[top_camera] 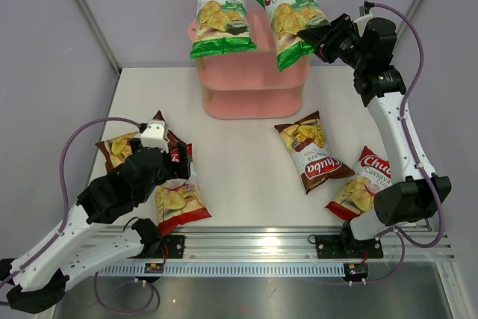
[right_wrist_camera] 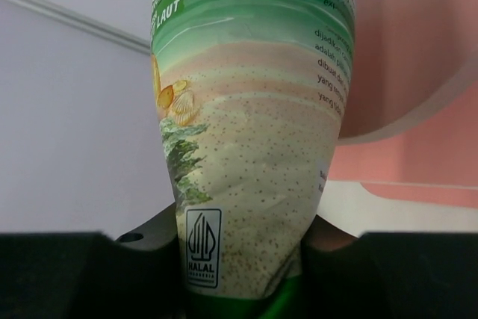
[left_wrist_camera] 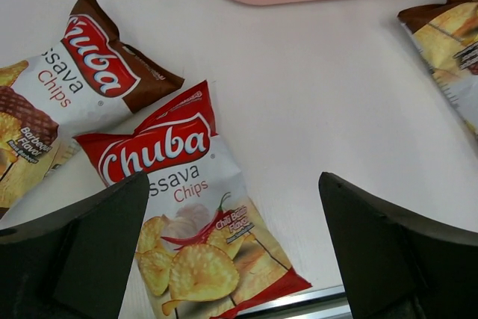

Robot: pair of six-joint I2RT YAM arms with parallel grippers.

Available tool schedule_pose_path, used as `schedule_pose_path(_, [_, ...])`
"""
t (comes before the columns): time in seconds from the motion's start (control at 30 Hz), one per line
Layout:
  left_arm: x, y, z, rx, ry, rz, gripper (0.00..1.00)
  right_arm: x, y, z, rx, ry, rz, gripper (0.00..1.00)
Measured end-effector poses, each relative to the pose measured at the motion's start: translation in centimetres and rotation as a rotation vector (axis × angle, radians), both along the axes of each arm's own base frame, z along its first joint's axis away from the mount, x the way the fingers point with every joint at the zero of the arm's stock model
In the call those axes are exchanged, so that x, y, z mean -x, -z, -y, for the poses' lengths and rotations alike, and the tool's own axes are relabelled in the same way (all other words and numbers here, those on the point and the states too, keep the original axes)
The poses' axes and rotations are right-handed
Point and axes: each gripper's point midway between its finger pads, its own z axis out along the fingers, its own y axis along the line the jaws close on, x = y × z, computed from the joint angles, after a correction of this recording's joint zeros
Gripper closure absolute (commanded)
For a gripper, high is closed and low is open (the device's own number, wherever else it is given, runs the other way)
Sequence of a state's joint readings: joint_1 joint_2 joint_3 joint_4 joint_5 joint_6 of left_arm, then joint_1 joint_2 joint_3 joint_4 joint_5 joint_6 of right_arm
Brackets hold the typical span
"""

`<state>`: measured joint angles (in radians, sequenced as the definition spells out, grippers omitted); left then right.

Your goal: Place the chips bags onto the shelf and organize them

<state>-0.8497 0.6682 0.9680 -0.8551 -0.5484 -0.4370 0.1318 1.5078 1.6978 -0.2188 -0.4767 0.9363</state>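
The right green bag [top_camera: 291, 14] is at the right end of the top board of the pink shelf [top_camera: 254, 91], tilted. The right gripper [top_camera: 308, 38] is clamped on its near right edge. Whether the bag rests on the board cannot be told. Just to its left, the left green bag [top_camera: 220, 19] sits on the same board. The shelf stands at the far middle of the worktop [top_camera: 246, 177].

Four bags lie flat nearer:
- a brown bag [top_camera: 312, 151] right of centre;
- a red bag [top_camera: 364, 184] at the near right;
- a second brown bag [left_wrist_camera: 75, 87] at the left;
- a second red bag [left_wrist_camera: 187, 214] touching it.

The left gripper [left_wrist_camera: 233, 207] hovers over that second red bag, its fingers apart.
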Motion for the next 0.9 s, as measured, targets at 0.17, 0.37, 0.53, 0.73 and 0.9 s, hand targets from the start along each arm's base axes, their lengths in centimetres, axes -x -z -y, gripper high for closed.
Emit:
schedule_pose_path(0.17, [0.4, 2.3, -1.0, -0.067, -0.007, -0.020, 0.01, -2.5, 1.0, 0.9, -0.059, 0.087, -0.054, 0.74])
schedule_pose_path(0.37, [0.2, 2.3, -1.1, -0.076, -0.006, -0.011, 0.01, -4.6, 0.1, 1.7, -0.163, 0.170, -0.050, 0.75])
schedule_pose_path(0.53, [0.2, 2.4, -1.1, -0.084, -0.004, -0.014, 0.01, -6.5, 1.6, 1.3, -0.203, 0.197, -0.092, 0.74])
schedule_pose_path(0.73, [0.2, 2.4, -1.1, -0.087, -0.002, -0.013, 0.01, -7.7, 3.0, -0.7, -0.228, 0.213, -0.121, 0.73])
schedule_pose_path(0.9, [0.2, 2.4, -1.1, -0.087, -0.002, -0.012, 0.01, -7.6, 2.4, -2.4, -0.244, 0.204, -0.119, 0.72])
